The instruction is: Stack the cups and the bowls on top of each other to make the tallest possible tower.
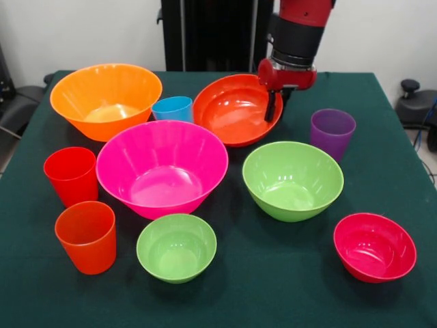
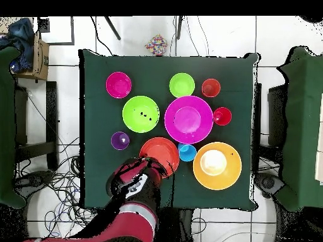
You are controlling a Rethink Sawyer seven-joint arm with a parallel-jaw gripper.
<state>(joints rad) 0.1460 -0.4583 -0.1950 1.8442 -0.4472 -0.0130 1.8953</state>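
My gripper point(image 1: 274, 104) hangs at the far side of the table, its fingers astride the right rim of the shallow red-orange bowl point(image 1: 232, 109), which sits tilted toward the front. In the overhead view the gripper point(image 2: 151, 166) is at that bowl's point(image 2: 160, 151) lower edge. The blue cup leans against that bowl. All other pieces stand upright: large orange bowl point(image 1: 106, 99), large pink bowl point(image 1: 162, 167), medium green bowl point(image 1: 292, 179), small green bowl point(image 1: 176, 246), crimson bowl point(image 1: 374, 246), purple cup point(image 1: 332, 132), red cup point(image 1: 71, 175), orange cup point(image 1: 87, 236). No pile stands.
The dark green table point(image 1: 382, 171) carries everything. Its right side between the purple cup and the crimson bowl is bare cloth. Chairs and cables lie around the table in the overhead view.
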